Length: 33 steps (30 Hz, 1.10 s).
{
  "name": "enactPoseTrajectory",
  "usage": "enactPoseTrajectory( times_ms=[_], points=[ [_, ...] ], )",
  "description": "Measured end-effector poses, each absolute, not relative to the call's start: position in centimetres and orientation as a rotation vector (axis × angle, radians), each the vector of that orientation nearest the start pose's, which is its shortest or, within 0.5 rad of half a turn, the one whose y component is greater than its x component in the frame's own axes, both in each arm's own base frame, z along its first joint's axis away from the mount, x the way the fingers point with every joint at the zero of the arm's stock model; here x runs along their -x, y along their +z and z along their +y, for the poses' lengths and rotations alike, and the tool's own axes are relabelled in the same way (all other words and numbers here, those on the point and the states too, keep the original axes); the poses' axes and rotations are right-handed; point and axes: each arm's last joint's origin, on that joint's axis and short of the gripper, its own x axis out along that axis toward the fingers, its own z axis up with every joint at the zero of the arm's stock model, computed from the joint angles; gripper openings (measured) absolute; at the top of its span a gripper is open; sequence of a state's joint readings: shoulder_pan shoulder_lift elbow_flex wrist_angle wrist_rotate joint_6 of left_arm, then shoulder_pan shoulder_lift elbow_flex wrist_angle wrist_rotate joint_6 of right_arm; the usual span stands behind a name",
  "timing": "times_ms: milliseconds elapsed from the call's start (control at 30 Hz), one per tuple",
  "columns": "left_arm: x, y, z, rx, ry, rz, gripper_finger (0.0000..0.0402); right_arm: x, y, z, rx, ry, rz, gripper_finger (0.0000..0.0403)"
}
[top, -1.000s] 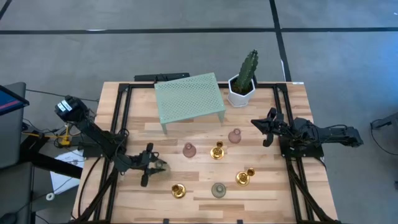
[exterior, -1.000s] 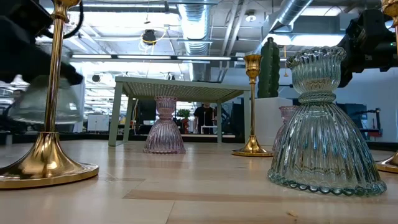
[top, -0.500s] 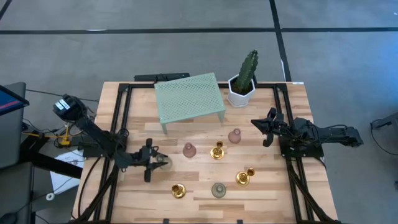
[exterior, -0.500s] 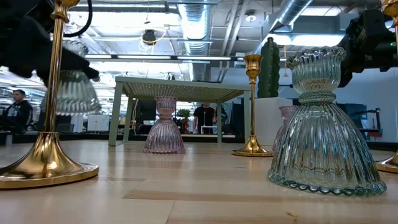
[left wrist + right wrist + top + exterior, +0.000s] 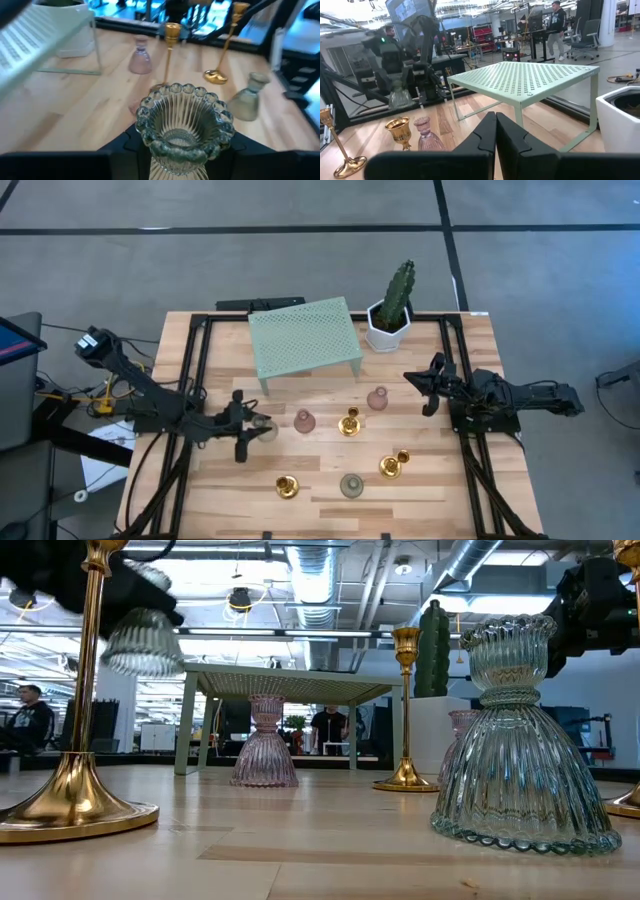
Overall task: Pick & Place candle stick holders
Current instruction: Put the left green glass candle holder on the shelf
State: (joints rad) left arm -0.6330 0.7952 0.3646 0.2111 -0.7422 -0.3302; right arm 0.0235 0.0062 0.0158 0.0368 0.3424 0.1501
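My left gripper (image 5: 252, 429) is shut on a translucent grey-green candle stick holder (image 5: 264, 428), left of centre above the table; it hangs in the air in the low view (image 5: 145, 635). On the table stand two pink holders (image 5: 304, 420) (image 5: 377, 398), three gold ones (image 5: 349, 422) (image 5: 393, 464) (image 5: 287, 486) and a second grey-green one (image 5: 351, 484), each on its round base. My right gripper (image 5: 428, 386) is shut and empty, waiting near the right edge. My left gripper pinches the holder at its narrow neck (image 5: 176, 154) between the two fingers (image 5: 127, 145), one on each side. The fingers come nearly level from the table's left. The holder is lifted clear of the table and tilted, its beaded round base (image 5: 182, 107) pointing away from the gripper.
A pale green mesh shelf (image 5: 305, 338) stands at the far middle, with a white hexagonal cactus pot (image 5: 388, 320) to its right. Black frame rails (image 5: 190, 370) run along both table sides. People show in the room beyond the table.
My left gripper has risen and gone a little toward the table's right and far edges, still shut on the grey-green holder. The holder has gone from low over the table to well clear of it.
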Motion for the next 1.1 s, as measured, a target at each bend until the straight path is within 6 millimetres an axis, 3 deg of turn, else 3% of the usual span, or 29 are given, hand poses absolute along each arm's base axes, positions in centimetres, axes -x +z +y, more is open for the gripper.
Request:
enactPoseTrajectory(
  times_ms=[300, 467, 767, 1100],
  points=[
    [-16.6, 30.0, -5.2, 0.061, 0.339, 0.157, 0.0129, -9.6, 17.2, -0.7, -0.157, -0.315, -0.069, 0.0],
    [-17.0, 32.1, -2.4, 0.027, 0.492, 0.116, 0.013, -9.6, 17.2, -0.7, -0.157, -0.314, -0.069, 0.0],
    [-16.8, 32.5, 3.8, 0.098, 0.81, 0.083, 0.013, -9.6, 17.2, -0.7, -0.157, -0.315, -0.069, 0.0],
    [-17.6, 31.7, 8.8, 0.195, 0.861, 0.078, 0.0131, -9.6, 17.2, -0.7, -0.155, -0.314, -0.068, 0.0]
  ],
)
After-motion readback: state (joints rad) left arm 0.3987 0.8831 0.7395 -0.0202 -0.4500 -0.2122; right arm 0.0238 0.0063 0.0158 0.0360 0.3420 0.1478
